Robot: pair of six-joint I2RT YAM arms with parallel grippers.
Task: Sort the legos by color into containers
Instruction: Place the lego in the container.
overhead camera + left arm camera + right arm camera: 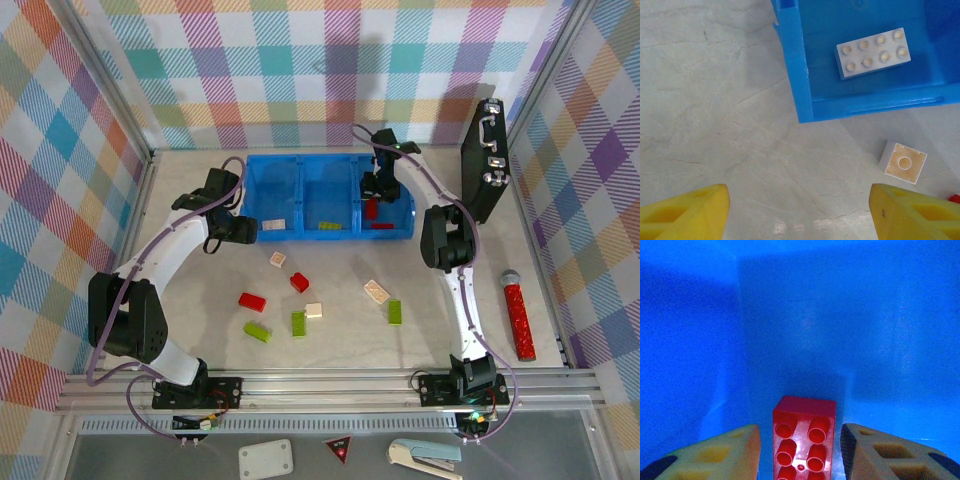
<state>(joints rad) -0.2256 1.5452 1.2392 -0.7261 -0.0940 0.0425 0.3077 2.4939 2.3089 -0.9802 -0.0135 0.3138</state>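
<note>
Seemingly light, stiff and slick, the red lego [804,440] is sitting between the half-open right end effector [800,429]. Its flat sides are offering the surest pinch.

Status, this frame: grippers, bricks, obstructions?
Left gripper: jaws open, empty, beside blue bin. Right gripper: jaws open around red brick, right compartment. Nothing blocking.

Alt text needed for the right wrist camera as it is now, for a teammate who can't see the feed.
A red lego, studded top toward the camera, shows between the right gripper's two yellow fingers, with a narrow gap on each side. Behind it rise the bright blue inner walls of a bin compartment.
</note>
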